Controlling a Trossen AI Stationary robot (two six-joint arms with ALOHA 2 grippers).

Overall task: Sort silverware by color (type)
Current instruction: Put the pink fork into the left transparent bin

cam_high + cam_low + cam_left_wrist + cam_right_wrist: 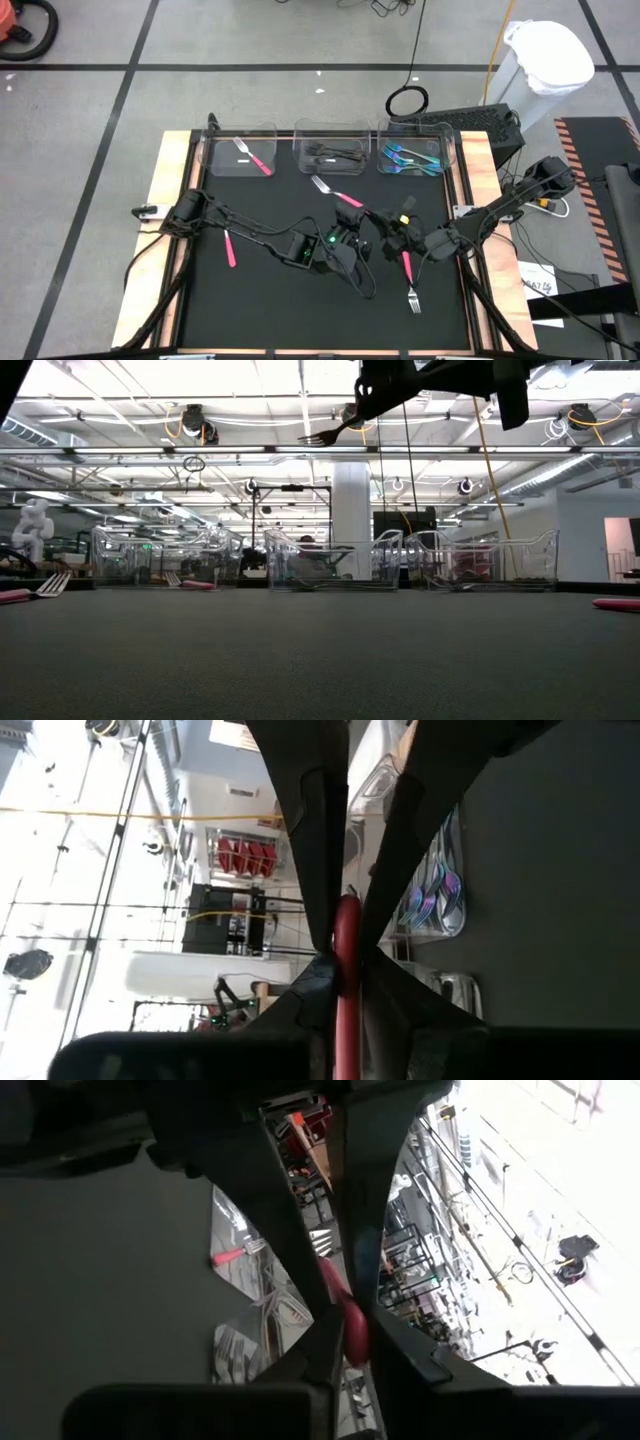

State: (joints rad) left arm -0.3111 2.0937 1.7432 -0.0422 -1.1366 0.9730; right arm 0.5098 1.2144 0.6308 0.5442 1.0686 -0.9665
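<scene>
Lining the far edge of the black mat [260,300] are three clear bins: the left bin [237,152] holds a pink-handled utensil [254,158], the middle bin [333,152] holds black pieces [335,154], and the right bin [417,152] holds teal ones [412,160]. Loose on the mat lie a pink-handled piece [229,248] near the left arm's base and a pink-handled fork [409,280] toward the near right. Both arms reach in from the table's sides and meet over the mat's centre, crowded closely together above the surface. Between them a pink-handled fork [335,193] is lifted, its tines pointing toward the middle bin. The left gripper [345,935] is clenched on that red-pink handle, seen pinched between its dark fingers. The right gripper [335,1295] is likewise clamped on a pink handle; whether it is the same fork I cannot tell. Open mat lies to the near left and along the near edge.
</scene>
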